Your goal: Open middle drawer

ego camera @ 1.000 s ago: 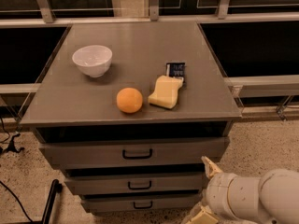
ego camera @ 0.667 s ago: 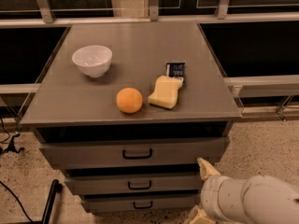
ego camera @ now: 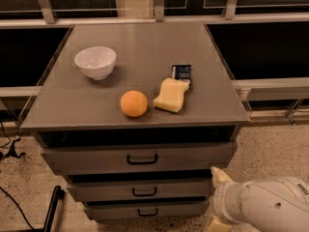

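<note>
Camera view. Cabinet top [ego camera: 145, 47]: white bowl [ego camera: 95, 62] rear left; orange [ego camera: 133, 103] near front edge; yellow sponge [ego camera: 170, 95] just beside orange, overlapping dark packet [ego camera: 181, 72] behind it. Below top: widest drawer [ego camera: 87, 159]; middle drawer [ego camera: 96, 191] beneath it, front flush, black bar handle [ego camera: 144, 192] unobstructed; narrowest drawer [ego camera: 111, 210] lowest. Gripper [ego camera: 214, 198] low at right, near middle drawer's right end; fingers [ego camera: 219, 176] apart, holding nothing; contact with drawer front not discernible.
</note>
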Controlling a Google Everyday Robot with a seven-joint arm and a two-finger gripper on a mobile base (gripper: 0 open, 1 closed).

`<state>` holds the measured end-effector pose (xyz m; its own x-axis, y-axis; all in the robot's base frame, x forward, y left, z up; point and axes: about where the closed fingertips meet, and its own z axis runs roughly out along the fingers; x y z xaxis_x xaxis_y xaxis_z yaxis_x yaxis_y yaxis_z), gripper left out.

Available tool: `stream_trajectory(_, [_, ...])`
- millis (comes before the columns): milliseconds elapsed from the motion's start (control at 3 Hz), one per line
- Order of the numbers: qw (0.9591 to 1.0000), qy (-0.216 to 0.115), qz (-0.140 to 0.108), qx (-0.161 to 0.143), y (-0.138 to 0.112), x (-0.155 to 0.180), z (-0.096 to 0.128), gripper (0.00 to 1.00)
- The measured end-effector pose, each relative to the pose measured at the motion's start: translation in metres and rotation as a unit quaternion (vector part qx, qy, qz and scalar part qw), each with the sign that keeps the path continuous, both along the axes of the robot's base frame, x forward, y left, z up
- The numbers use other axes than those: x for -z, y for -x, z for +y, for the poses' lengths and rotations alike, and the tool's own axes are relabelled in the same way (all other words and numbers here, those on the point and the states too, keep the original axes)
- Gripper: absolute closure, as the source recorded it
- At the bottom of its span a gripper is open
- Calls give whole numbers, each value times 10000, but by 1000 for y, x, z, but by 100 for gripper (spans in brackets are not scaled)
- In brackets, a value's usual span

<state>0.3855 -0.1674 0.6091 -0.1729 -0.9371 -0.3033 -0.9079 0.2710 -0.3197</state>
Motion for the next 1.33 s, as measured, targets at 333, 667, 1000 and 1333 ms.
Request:
stream_trajectory(333, [9996,247,150,-62,-10,24,-23,0])
stream_trajectory(667, [9997,-16,255,-2,-34,49,-27,0])
stream_trajectory(1000, [9877,-1151,968,419,-28,86,-50,0])
stream_trajectory(1333, [9882,-1126,951,417,-28,86,-49,0])
